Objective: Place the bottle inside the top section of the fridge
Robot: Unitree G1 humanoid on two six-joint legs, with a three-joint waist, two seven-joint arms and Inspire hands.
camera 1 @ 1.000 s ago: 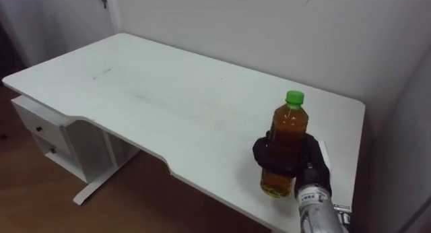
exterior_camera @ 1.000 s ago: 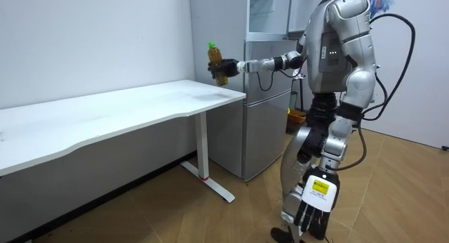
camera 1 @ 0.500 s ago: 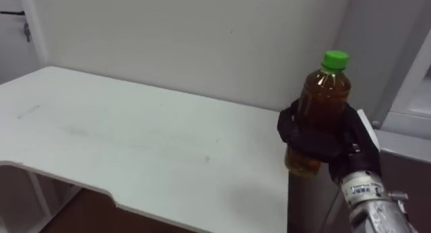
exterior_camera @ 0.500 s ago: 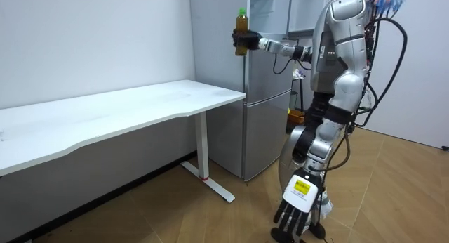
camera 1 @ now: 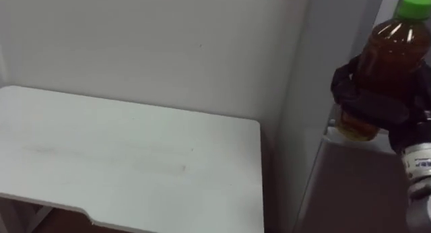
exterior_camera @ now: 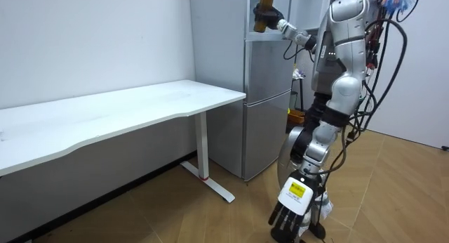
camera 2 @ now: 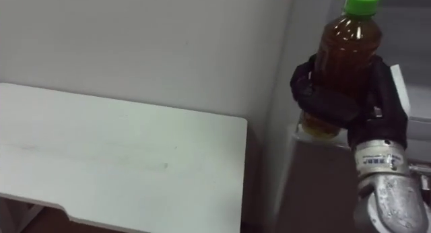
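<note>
The right robot hand [camera 2: 331, 102] is clamped around the lower half of the bottle [camera 2: 348, 48], its dark fingers wrapped across the front and the thumb on the near side. The bottle stands almost upright in this grip, amber liquid filling it to the shoulder, its green cap [camera 2: 362, 1] above the fingers. The wrist points up and away from the body. In the room view the right arm is stretched out and raised to about shoulder height, so the hand and bottle are up at the level of the upper part of the fridge [exterior_camera: 269, 109].

Just beneath the bottle's base is a pale ledge of the grey fridge, whose front drops away below the hand. Left of the hand and lower down lies the white surface [camera 2: 108, 159], with its end edge beside the fridge's side. Behind it is a plain pale wall [camera 2: 148, 44].

The left robot hand [exterior_camera: 284, 223] hangs low beside the leg, near the wooden floor [exterior_camera: 393, 201], fingers loosely straight and holding nothing.
</note>
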